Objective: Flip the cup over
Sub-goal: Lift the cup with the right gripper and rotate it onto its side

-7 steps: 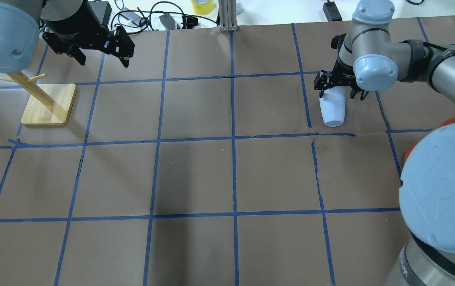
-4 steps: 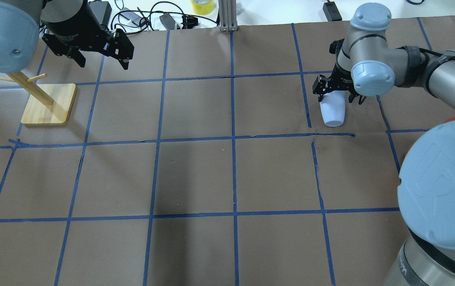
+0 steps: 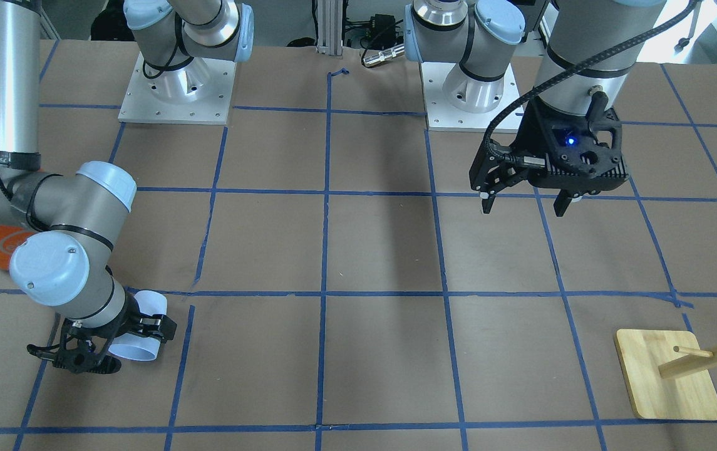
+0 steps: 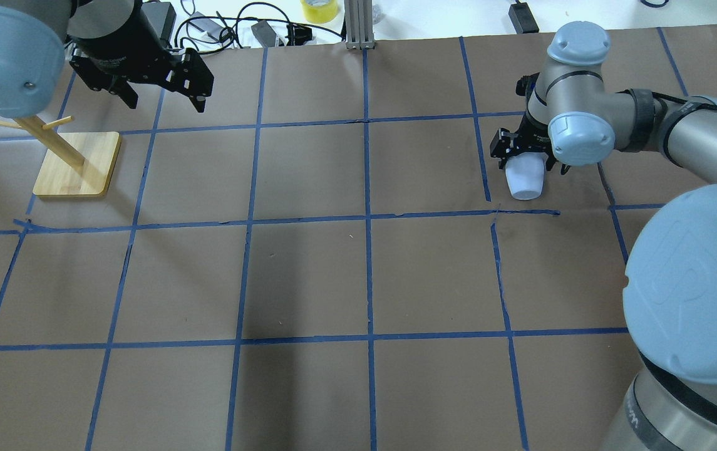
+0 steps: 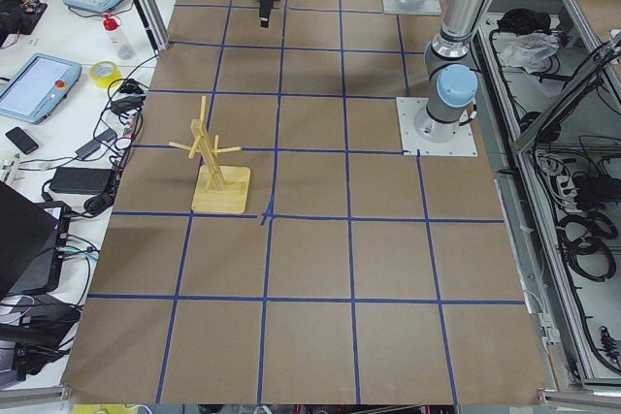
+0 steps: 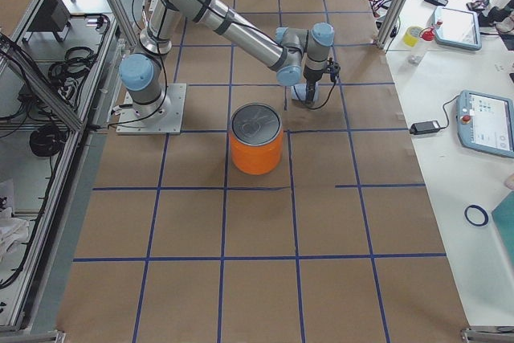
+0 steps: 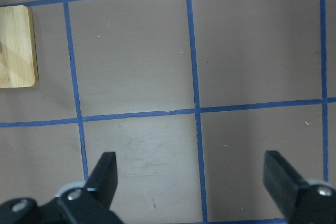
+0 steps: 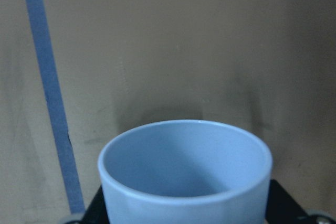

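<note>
The pale blue-white cup [image 4: 525, 181] lies on its side on the brown paper at the far right of the table. It also shows in the front view [image 3: 148, 305]. My right gripper [image 4: 528, 160] is starting to close on the cup, with one finger on each side of it [image 3: 111, 344]. In the right wrist view the cup [image 8: 184, 182] fills the bottom, its open mouth towards the camera. My left gripper [image 4: 164, 95] is open and empty above the table at the far left [image 3: 524, 205] [image 7: 194, 182].
A wooden mug tree [image 4: 76, 164] [image 3: 668, 376] stands by the left gripper. A large orange can with a silver top [image 6: 257, 146] stands near the right arm's base. Cables and a yellow tape roll [image 4: 319, 9] lie beyond the far edge.
My right gripper has moved down over the cup. The cup still lies on its side and looks shorter from above. The left arm has hardly moved.
</note>
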Available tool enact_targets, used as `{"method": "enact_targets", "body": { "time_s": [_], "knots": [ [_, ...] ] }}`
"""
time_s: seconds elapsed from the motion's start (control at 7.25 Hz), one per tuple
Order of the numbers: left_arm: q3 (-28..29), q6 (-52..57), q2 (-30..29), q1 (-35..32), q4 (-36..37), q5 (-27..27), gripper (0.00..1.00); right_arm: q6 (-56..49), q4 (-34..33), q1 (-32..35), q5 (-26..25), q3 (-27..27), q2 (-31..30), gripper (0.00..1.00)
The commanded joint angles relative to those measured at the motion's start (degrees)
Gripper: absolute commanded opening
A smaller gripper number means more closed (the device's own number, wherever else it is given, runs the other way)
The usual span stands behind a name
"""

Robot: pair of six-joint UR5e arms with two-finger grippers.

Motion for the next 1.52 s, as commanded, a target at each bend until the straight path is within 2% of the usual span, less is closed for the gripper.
{"method": "enact_targets", "body": {
  "time_s": [0.0, 0.14, 0.28, 0.55, 0.69, 0.83, 0.97, 1.38],
  "knots": [
    [0.0, -0.3, 0.0, 0.0, 0.4, 0.0, 1.0, -0.5, -0.2, 0.1, 0.0, 0.0, -0.2, 0.18],
    [0.0, -0.3, 0.1, -0.1, 0.4, 0.0, 1.0, -0.5, -0.2, 0.2, 0.0, 0.0, -0.5, 0.05],
    [0.0, -0.5, 0.1, -0.1, 0.4, 0.0, 1.0, -0.5, -0.2, 1.0, -0.1, 0.0, -1.4, 0.0],
    [-0.1, -0.6, 0.1, -0.2, 0.4, -0.1, 1.0, -1.4, 0.3, 4.1, 0.1, -0.1, -3.1, 0.0],
    [-0.1, -0.9, 0.1, -0.2, 0.4, -0.1, 1.0, -5.3, 1.1, 6.4, 0.7, 0.1, -3.9, 0.0],
    [-0.1, -1.0, 0.1, -0.3, 0.4, -0.1, 1.0, -6.9, 1.1, 8.0, 3.1, -0.2, -4.3, 0.0],
    [-0.1, -1.0, 0.0, -0.3, 0.4, -0.1, 1.0, -15.8, 0.0, 10.8, 4.2, -0.6, -4.3, 0.0],
    [-0.1, -1.0, -0.1, -0.3, 0.5, -0.1, 1.0, -26.7, -3.5, 17.4, 5.4, 0.1, -4.3, 0.0]
  ]
}}
